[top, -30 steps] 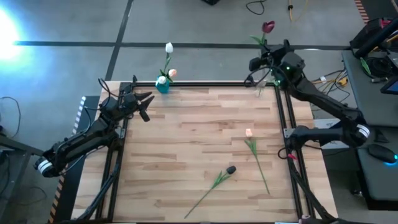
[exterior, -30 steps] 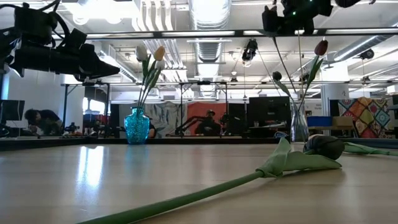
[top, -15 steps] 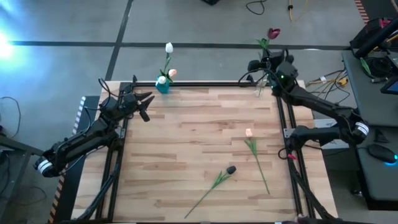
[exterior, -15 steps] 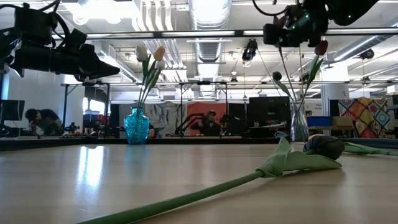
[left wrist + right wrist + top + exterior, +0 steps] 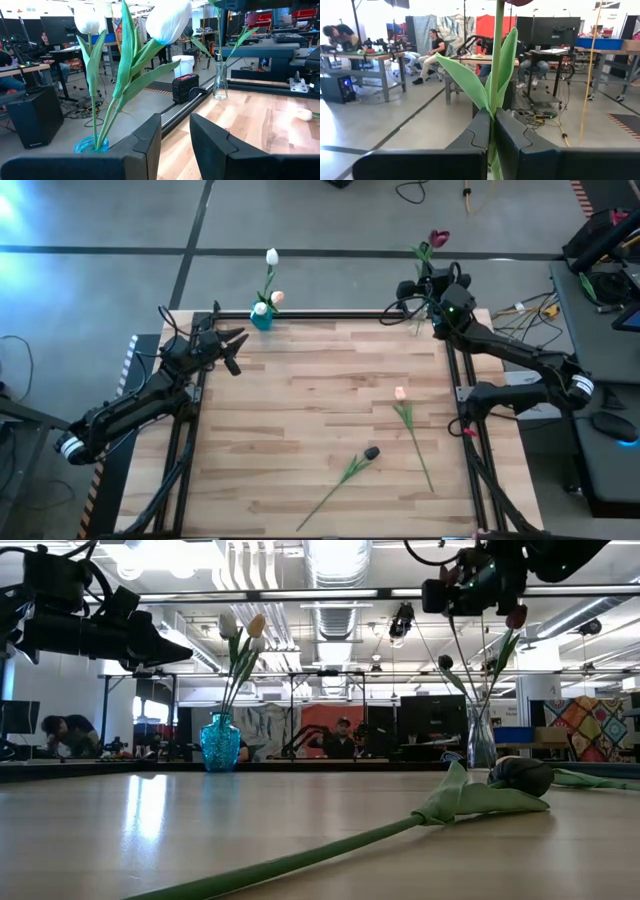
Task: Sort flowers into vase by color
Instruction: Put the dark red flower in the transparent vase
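My right gripper (image 5: 408, 286) is at the far right corner, shut on the stem of a dark red tulip (image 5: 437, 238). It stands above a clear glass vase (image 5: 481, 736) that also holds a dark-headed flower (image 5: 445, 662). A blue vase (image 5: 261, 318) at the far edge holds white and peach tulips (image 5: 168, 20) by their stems. A peach tulip (image 5: 400, 393) and a dark tulip (image 5: 371, 452) lie flat on the table. My left gripper (image 5: 236, 343) is open and empty in the air near the blue vase. My right gripper pinches the red tulip's green stem (image 5: 493, 102) between its two fingers, just below the leaves. The fingers are about level, coming from the table's right side and lying across the stem. The stem stands upright, head above; its lower part runs down to the clear vase's mouth (image 5: 483, 702).
A black rail frames the wooden table top (image 5: 330, 315). The two loose tulips lie in the near right part of the table; the dark one's stem and leaf (image 5: 470, 802) lie close before the low camera. People sit at desks in the room beyond.
My right gripper has gone down a little, staying shut on the red tulip's stem. In the high view the tulip's head has shifted slightly toward the table.
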Motion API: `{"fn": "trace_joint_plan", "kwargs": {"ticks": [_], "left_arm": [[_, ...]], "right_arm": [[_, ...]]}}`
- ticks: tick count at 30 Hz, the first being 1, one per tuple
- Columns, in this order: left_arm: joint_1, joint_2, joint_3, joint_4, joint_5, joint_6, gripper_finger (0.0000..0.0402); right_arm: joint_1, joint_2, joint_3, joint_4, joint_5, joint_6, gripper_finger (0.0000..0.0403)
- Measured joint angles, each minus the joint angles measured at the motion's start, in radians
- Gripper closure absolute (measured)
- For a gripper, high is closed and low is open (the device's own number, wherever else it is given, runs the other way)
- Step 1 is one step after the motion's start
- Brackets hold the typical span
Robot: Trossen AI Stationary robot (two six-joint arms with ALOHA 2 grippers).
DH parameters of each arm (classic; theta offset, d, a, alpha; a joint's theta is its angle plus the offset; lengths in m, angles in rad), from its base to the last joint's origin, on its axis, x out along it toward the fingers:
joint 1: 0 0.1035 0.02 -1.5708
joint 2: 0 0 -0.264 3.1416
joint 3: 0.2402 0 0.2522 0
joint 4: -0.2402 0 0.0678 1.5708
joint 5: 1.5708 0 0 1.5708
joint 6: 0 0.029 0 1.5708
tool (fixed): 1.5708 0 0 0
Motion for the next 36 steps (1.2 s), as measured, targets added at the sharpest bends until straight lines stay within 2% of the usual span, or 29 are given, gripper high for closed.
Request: {"fn": "trace_joint_plan", "kwargs": {"ticks": [17,30,36], "left_arm": [[0.0,0.0,0.0,0.0,0.0,-0.005,0.0314],[0.0,0.0,0.0,0.0,0.001,-0.01,0.0314],[0.0,0.0,0.0,-0.001,0.001,-0.01,0.0314]], "right_arm": [[0.0,0.0,-0.044,-0.024,0.037,-0.035,0.0388],[-0.002,0.0,-0.044,-0.09,0.058,-0.033,0.0298],[-0.006,0.0,-0.044,-0.18,0.109,-0.018,0.0301]]}}
